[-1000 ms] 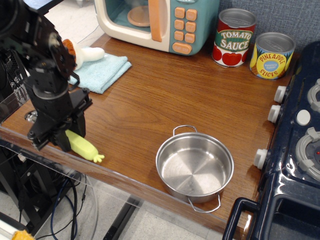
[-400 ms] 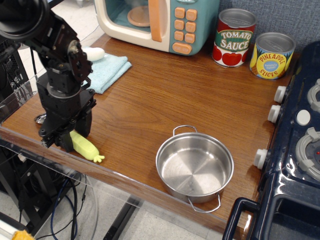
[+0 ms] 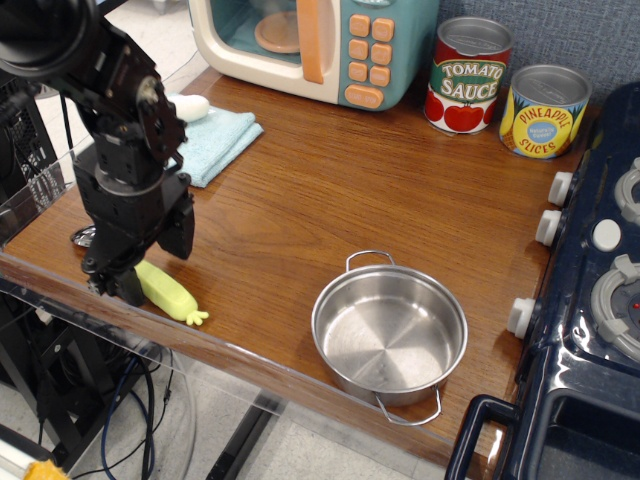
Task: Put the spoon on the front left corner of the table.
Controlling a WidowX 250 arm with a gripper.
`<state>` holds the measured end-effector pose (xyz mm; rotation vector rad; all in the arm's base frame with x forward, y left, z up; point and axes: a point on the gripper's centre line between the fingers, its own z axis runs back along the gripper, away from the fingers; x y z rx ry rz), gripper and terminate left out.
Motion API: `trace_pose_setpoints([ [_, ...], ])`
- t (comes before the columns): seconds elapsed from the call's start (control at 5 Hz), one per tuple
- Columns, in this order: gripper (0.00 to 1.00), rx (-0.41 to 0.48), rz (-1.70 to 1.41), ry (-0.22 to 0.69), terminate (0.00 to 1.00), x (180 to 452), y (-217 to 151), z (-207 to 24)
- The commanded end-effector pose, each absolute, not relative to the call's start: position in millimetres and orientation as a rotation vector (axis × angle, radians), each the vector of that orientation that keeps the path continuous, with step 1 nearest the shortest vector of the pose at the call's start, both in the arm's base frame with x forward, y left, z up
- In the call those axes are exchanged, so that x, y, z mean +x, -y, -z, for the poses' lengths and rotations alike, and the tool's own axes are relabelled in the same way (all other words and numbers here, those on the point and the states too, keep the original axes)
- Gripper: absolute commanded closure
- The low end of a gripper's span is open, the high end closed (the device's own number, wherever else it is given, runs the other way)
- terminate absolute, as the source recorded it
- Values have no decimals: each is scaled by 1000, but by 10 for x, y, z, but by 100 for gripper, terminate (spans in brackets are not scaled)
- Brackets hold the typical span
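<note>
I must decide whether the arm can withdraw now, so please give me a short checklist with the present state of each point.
1. Spoon lies on the table, near its front left corner: ok.
2. Spoon handle is fully on the wood, not hanging over the edge: ok.
3. Gripper has let go of the spoon: cannot tell, the fingers hide the contact.
4. Spoon bowl is visible and free: cannot tell, the gripper mostly covers it.
5. Pot stands well away from the arm: ok.
</note>
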<state>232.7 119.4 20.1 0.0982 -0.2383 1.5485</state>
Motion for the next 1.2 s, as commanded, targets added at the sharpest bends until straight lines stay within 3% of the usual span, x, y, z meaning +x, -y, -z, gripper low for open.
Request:
trace_pose_setpoints([
  [0.0,0,23,-1574,274,0,2251,-1227,-823],
  [0.2,0,-27,-1619,280,0,2275,-1245,-1086],
  [0.8,0,-27,-1619,280,0,2275,-1245,-1086],
  [1.0,0,-27,-1619,280,100,2275,-1245,-1086],
])
